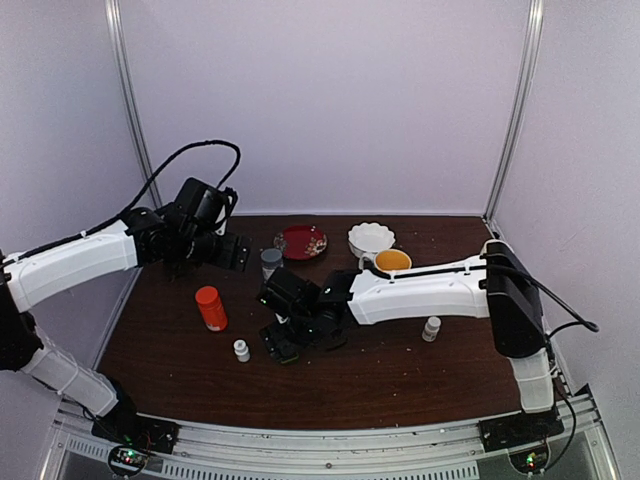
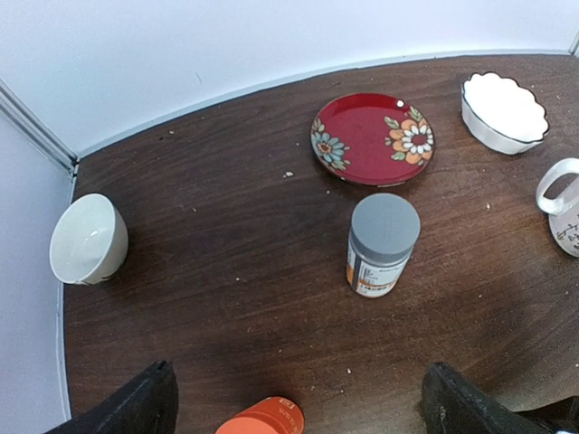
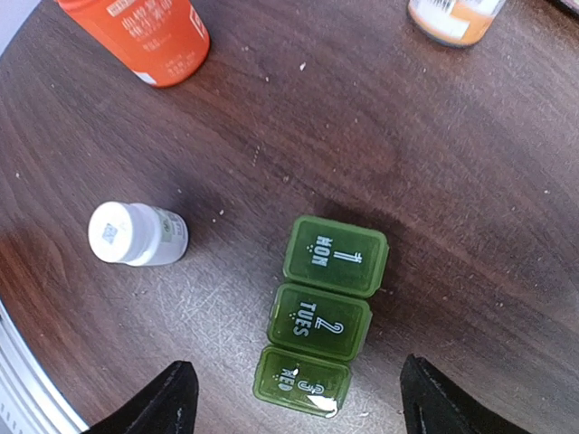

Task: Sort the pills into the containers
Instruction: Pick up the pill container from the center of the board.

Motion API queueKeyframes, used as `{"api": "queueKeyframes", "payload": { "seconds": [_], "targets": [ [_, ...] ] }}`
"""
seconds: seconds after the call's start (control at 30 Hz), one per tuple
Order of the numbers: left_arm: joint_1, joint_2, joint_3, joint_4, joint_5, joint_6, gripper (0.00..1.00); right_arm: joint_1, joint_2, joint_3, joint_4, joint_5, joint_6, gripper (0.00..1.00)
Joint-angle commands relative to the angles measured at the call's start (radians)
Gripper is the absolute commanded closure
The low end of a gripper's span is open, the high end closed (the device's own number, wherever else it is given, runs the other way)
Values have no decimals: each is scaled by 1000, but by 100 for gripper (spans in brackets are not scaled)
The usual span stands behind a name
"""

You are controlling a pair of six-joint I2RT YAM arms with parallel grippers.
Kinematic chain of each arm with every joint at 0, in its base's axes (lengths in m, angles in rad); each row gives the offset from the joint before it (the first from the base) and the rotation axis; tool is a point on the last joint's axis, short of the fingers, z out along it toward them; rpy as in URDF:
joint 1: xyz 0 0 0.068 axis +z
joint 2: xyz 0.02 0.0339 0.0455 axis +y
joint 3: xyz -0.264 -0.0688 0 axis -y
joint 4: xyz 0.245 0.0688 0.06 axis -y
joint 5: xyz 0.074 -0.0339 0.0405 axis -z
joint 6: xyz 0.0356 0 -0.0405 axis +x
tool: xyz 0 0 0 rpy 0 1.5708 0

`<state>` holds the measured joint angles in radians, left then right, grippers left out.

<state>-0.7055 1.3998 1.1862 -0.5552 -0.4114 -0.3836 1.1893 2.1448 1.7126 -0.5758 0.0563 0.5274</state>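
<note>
Dark-green plastic, the pill box (image 3: pixel 321 316) lies flat on the desk (image 3: pixel 470 181), directly under the right claw (image 3: pixel 294 366). Three shut lids show in a row: MON (image 3: pixel 336 256) farthest from the wrist, TUES (image 3: pixel 319 323) in the middle and WED (image 3: pixel 303 380) nearest. The box's long axis runs away from the wrist, slightly slanted and roughly square to the line between the two fingers, so its long sides face the pads. The WED end sits between the spread fingers, which are released and hold nothing.

A white fleck (image 3: pixel 327 403) rests on the corner of the WED lid; I cannot tell whether it is one of the pills or glare. No other pellets can be made out for certain.

A small white capped bottle (image 3: pixel 136 233) stands just to one side of the box, and an orange bottle (image 3: pixel 136 36) stands farther off.

The left claw (image 2: pixel 298 371), also released and empty, hangs well apart from the box, above a grey-capped bottle (image 2: pixel 383 244) and near a red plate (image 2: pixel 372 138). The right arm is plainly the nearer one. With all visible lids shut, opening one seems to be the next need.
</note>
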Motion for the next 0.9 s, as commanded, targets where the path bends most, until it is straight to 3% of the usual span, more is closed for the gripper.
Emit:
{"api": "queueKeyframes", "payload": {
  "seconds": [0.0, 0.3, 0.5, 0.67, 0.87],
  "targets": [
    [8, -92, -60, 125, -49, -12, 3, 7, 47, 40, -26, 21, 35, 21],
    [8, -135, -107, 152, -53, -4, 3, 17, 111, 61, -39, 49, 20, 27],
    [8, -144, -112, 150, -48, -15, 4, 25, 108, 61, -57, 92, 10, 46],
    [8, -166, -134, 187, 21, -1, 3, 26, 4, -25, 1, 139, 6, 57],
    [8, -179, -180, 307, 272, 36, 3, 13, -243, -255, 183, 177, 7, 58]
  ]
}}
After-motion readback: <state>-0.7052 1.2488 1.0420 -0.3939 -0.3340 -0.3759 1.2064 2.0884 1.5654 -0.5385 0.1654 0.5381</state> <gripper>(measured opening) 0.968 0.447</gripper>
